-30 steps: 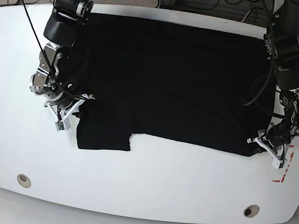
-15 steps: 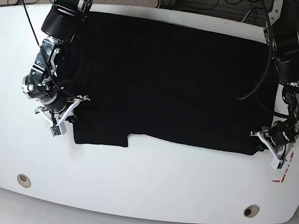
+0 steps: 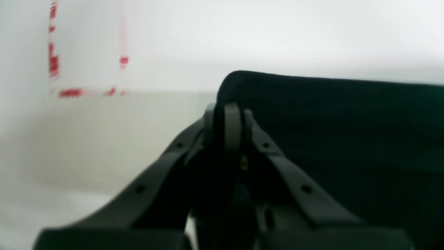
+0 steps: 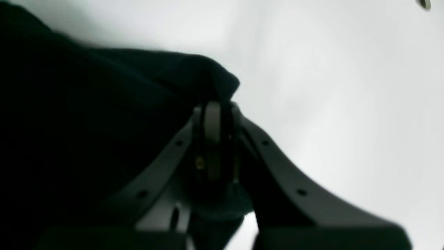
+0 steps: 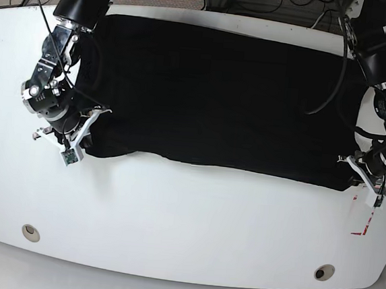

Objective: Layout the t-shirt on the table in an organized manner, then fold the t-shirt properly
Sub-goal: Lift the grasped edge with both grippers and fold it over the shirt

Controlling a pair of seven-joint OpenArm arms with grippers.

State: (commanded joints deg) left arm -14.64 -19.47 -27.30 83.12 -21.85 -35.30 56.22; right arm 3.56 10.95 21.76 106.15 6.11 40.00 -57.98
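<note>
Base view: the t-shirt (image 5: 217, 99) lies spread, print hidden, on the surface (image 5: 186, 218). Left fingers (image 5: 364, 180) and right fingers (image 5: 78, 141) are clamped on its near corners. Layout nearly complete; folding remains.

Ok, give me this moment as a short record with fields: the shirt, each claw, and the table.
shirt: black t-shirt spread wide across the far half of the table, no print showing
left claw: left claw shut on the shirt's near corner, beside the red marks
right claw: right claw shut on the shirt's opposite near corner
table: white table, two round holes near its front edge
</note>
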